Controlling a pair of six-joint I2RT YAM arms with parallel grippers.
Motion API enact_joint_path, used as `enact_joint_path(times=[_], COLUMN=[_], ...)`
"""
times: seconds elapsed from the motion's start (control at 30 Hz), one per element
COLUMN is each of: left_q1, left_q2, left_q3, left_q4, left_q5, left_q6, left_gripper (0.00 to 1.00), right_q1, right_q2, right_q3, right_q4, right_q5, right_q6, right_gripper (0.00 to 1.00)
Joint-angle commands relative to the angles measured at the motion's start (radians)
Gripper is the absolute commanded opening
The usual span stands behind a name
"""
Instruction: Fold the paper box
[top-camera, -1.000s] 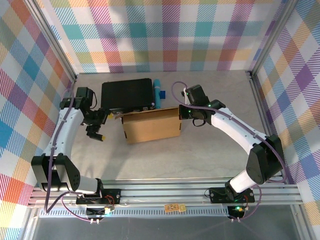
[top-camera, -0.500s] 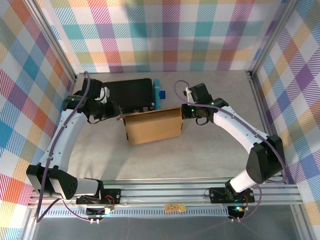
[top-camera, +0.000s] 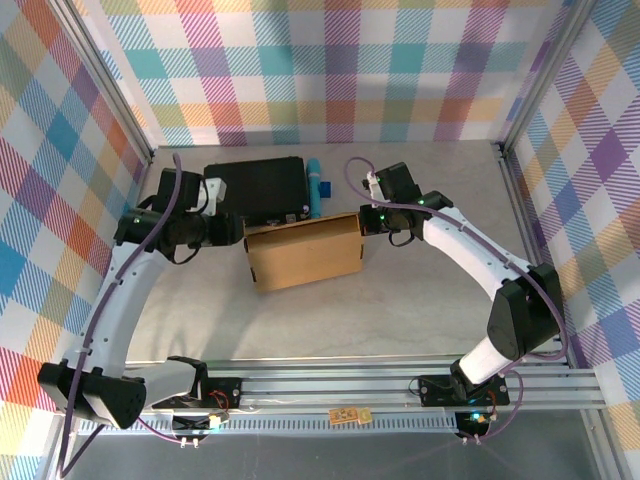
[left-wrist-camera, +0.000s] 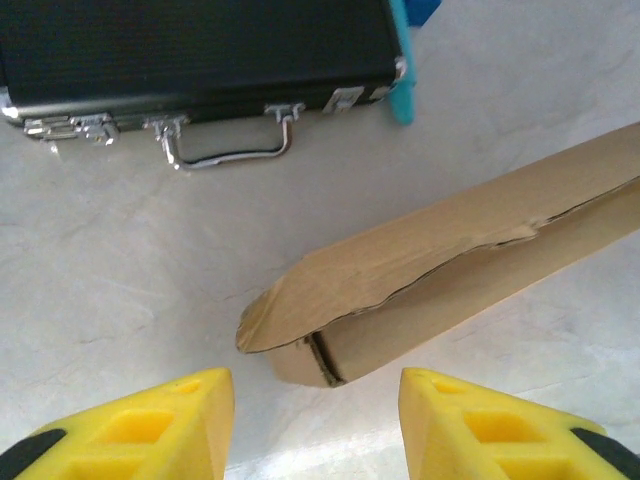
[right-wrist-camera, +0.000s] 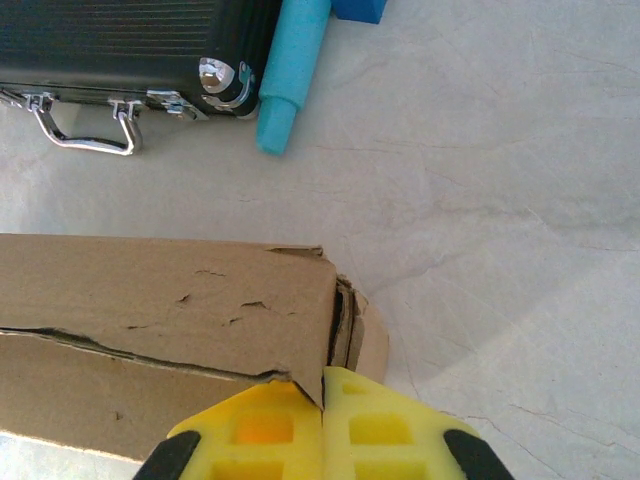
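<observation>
The paper box (top-camera: 305, 252) is an open brown cardboard box standing mid-table, with a ragged edge along the long side. My left gripper (top-camera: 236, 231) sits just off the box's left end. In the left wrist view its yellow fingers (left-wrist-camera: 150, 425) stand apart with bare table between them, and the box's rounded left corner (left-wrist-camera: 330, 330) lies just ahead. My right gripper (top-camera: 366, 222) is at the box's right end. Its fingers (right-wrist-camera: 260, 430) are shut together, their tips against the box's near corner (right-wrist-camera: 300, 320).
A black case (top-camera: 255, 188) with a metal handle lies just behind the box, with a blue tube (top-camera: 315, 185) at its right end. Metal frame rails and plaid walls bound the table on the left, back and right. Bare tabletop lies in front of the box.
My left arm has swung in from the left to the box's left end, and its fingers have drawn closer together. The right gripper has stayed at the box's right corner.
</observation>
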Motion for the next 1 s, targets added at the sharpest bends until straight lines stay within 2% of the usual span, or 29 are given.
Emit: enact_joint_path(times=[0.0,0.5,0.83,0.97], left_q1=[-0.015,-0.063,-0.081,-0.084], left_q2=[-0.005,0.090,0.115,0.119], left_q3=[-0.031,-0.061,-0.058,-0.058], left_q4=[-0.024,0.038,0.051,0.051], left_q5=[-0.037,-0.099,-0.112,-0.116], left_q6=[0.057,0.109,0.115,0.102], left_gripper=[0.47,0.48,0.30,0.25], right_q1=[-0.003,-0.003,-0.003,-0.004], right_q2=[0.034,0.033,0.031,0.030], right_q3=[-0.009,-0.008,-0.007,-0.006], right_q4=[-0.113,-0.113,-0.115,-0.112], right_q5=[-0.012,-0.016,-0.016,-0.018], right_q6=[-0.011,-0.005,0.002,0.005], right_gripper=[0.00,0.00,0.00,0.00])
